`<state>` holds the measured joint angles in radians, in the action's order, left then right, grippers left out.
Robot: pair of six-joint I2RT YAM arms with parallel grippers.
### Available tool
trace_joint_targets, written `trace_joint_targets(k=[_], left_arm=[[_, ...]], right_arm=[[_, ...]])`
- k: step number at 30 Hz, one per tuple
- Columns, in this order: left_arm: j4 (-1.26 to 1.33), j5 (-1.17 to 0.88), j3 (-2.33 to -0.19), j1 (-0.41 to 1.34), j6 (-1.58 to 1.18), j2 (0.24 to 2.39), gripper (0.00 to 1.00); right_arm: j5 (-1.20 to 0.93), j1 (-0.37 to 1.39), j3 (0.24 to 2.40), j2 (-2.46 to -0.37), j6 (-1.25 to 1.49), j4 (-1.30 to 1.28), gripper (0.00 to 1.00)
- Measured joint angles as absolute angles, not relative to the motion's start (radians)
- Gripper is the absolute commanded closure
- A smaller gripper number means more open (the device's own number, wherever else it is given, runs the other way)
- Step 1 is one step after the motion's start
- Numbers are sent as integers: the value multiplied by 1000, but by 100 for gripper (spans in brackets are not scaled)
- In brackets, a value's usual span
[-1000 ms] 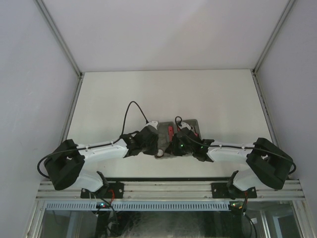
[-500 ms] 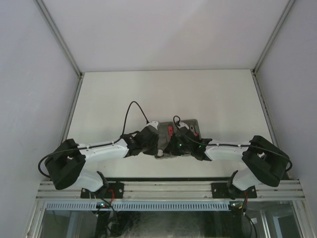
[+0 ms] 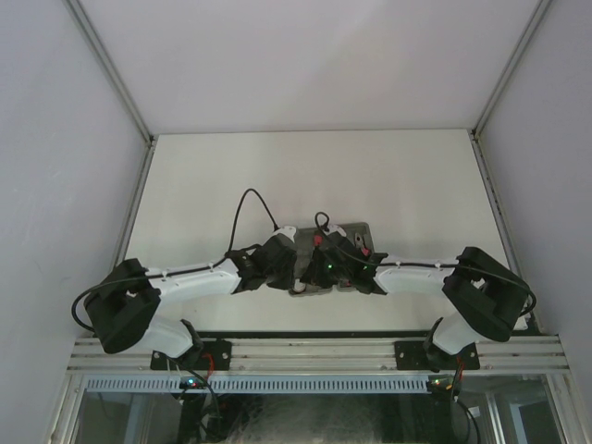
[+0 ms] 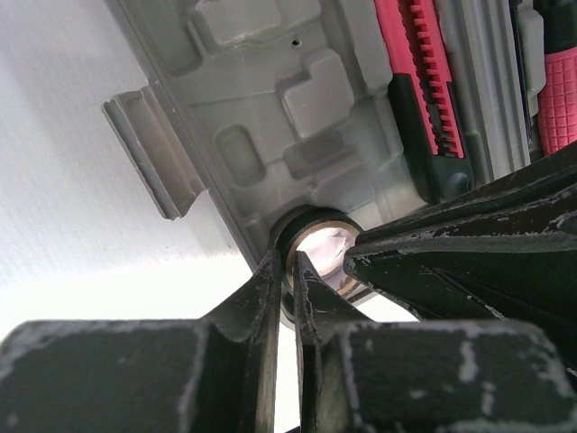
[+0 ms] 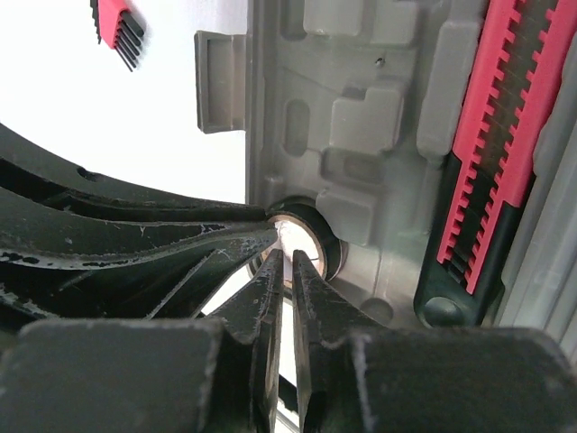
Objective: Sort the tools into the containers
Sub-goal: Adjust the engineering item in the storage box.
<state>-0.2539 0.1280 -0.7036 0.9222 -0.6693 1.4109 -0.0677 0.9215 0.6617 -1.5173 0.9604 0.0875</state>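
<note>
- The white table (image 3: pixel 203 185) carries one grey tray (image 4: pixel 252 108) near its front middle, and both arms meet over that tray.
- The right arm (image 3: pixel 416 276) now reaches further across the tray than a second ago. Its elbow has slid towards the tray and its wrist covers more of the tray's middle, so the tray's far right corner shows more.
- The left arm (image 3: pixel 185 277) sits where it was, with its wrist over the tray's left edge.
- In the tray, a ridged red-and-black tool (image 4: pixel 424 99) lies lengthwise in a long recess right of the stepped hollows.
- A red handle with a grid pattern (image 4: pixel 559 99) lies in the tray just beyond that tool.
- The left gripper (image 4: pixel 288 263) comes in at the tray's near left corner. Its fingers (image 4: pixel 270 289) stand almost together, with only a thin slit between them, and the wall of the dark ring (image 4: pixel 311 215) is pinched in that slit.
- The right gripper (image 5: pixel 287 262) meets the same ring from the other side. Its fingers (image 5: pixel 306 298) are also nearly closed, in front of the ring's pale centre.
- The ring sits at the tray's near left corner, partly in a round recess, with its pale centre showing.
- A small red-and-black bundle of thin keys (image 5: pixel 117 27) lies on the table, clear of the tray's left side.
</note>
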Motion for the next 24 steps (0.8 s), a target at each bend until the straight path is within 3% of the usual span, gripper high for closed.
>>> trace_joint_targets(k=[24], left_arm=[[-261,128,-709,922,-670,1415,90]], right_arm=[[44,958,682,-1488,934,-12,94]])
